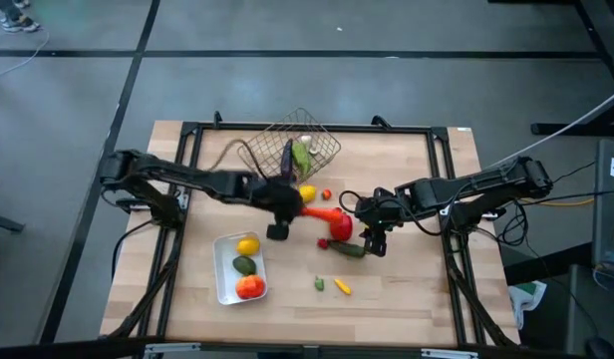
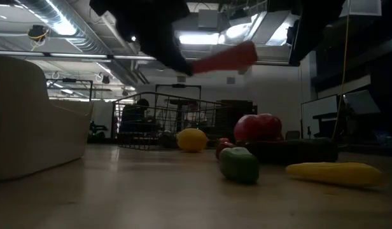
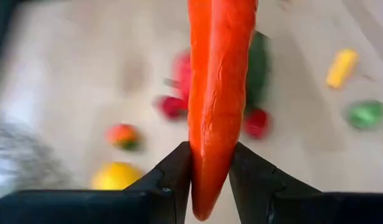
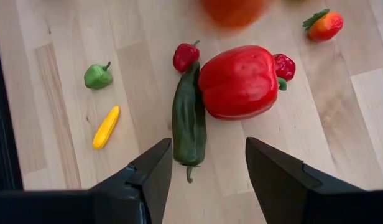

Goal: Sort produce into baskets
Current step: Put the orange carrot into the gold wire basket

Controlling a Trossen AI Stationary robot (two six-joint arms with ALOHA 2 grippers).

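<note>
Above the table, carrot [image 3: 215, 93] gripped between left hand [image 3: 210, 177] fingers

two dark jointed arms [image 1: 187, 179], black cables, matte black wedge fingers [image 4: 285, 180].

A long orange toy carrot [image 3: 217, 93] is pinched between the two dark fingers of the left claw [image 3: 210, 180], lifted clear of the tabletop, just beside the square brown wire-mesh basket [image 1: 292, 150], which holds a green and a purple piece. The shallow white rectangular tray [image 1: 223, 284] carries a yellow lemon [image 1: 247, 246], a green avocado [image 1: 245, 264] and an orange tomato [image 1: 250, 287]. On the bare wood lie a glossy red bell pepper [image 4: 241, 81] touching a dark green cucumber [image 4: 189, 121], a second yellow lemon [image 2: 192, 140], a small green pepper [image 4: 98, 76] and a small yellow piece [image 4: 106, 127].
</note>
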